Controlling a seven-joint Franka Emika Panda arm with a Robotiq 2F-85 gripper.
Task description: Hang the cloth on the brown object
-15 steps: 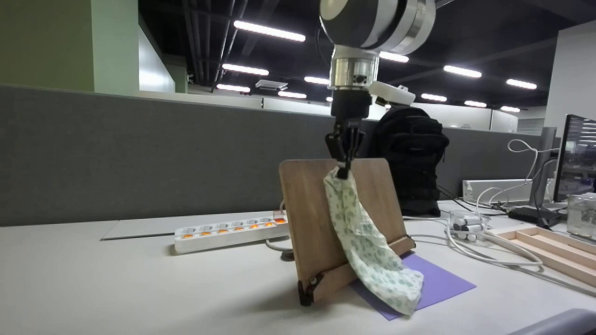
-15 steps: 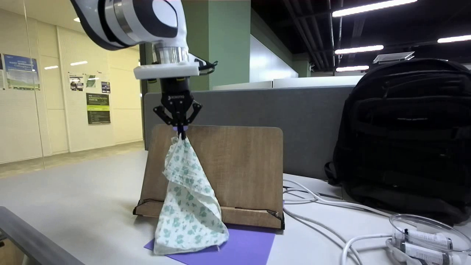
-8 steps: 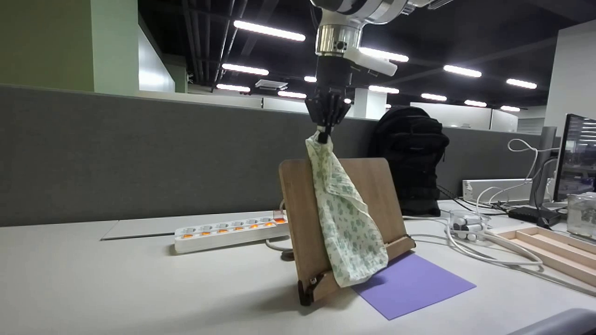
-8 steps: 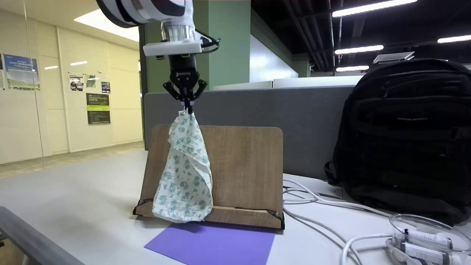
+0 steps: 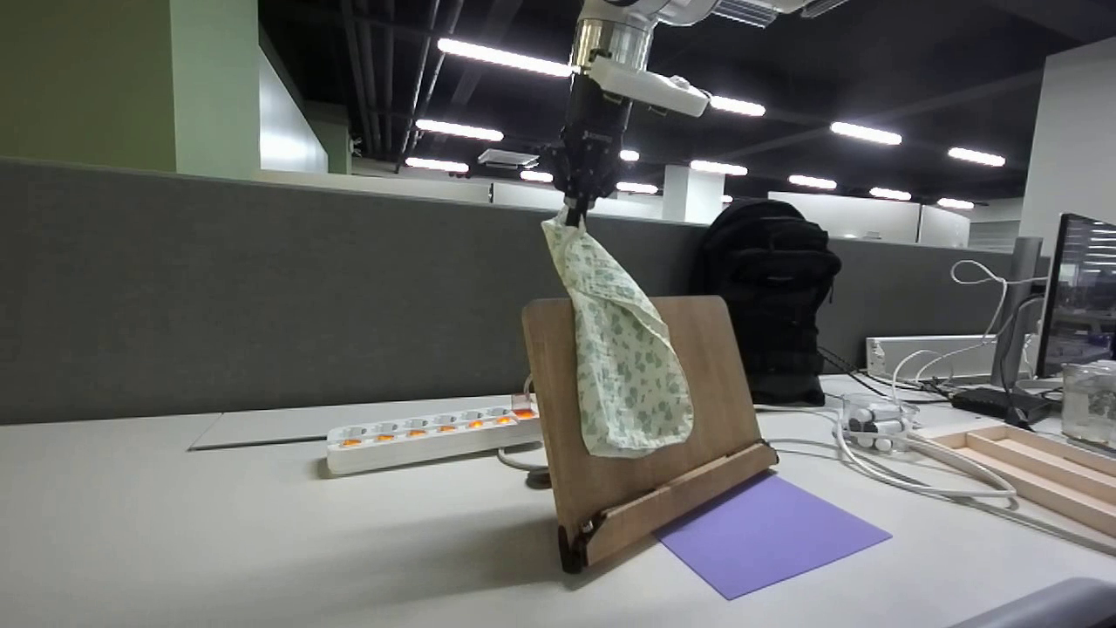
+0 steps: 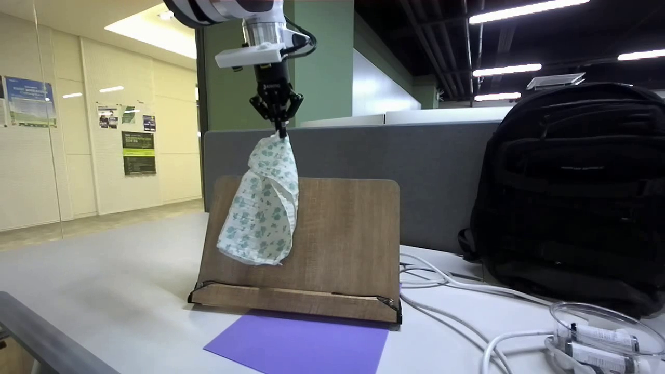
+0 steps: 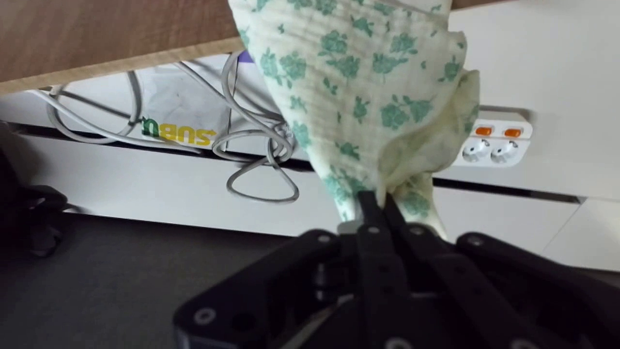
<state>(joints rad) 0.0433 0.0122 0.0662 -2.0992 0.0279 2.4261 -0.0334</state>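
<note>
The cloth is white with green flowers and hangs bunched from my gripper in both exterior views point(image 5: 628, 375) point(image 6: 262, 213). The brown object is a tilted wooden stand point(image 5: 724, 410) with a front ledge; it also shows in the other views point(image 6: 348, 239) point(image 7: 111, 34). My gripper point(image 5: 575, 216) is shut on the cloth's top end, above the stand's top edge. It also shows in an exterior view point(image 6: 281, 131). The cloth's lower part hangs in front of the board, clear of the ledge. In the wrist view the cloth point(image 7: 358, 87) is pinched between the fingertips point(image 7: 380, 198).
A purple sheet point(image 5: 776, 541) lies in front of the stand. A white power strip point(image 5: 427, 443) lies beside and behind it. A black backpack point(image 5: 772, 296) stands against the grey partition point(image 5: 261, 296). White cables point(image 6: 452, 311) and a clear container point(image 6: 602, 332) lie to the side.
My gripper has risen with the cloth, from in front of the board to above its top edge, and now tilts slightly. The cloth's lower end has lifted off the purple sheet and past the ledge.
</note>
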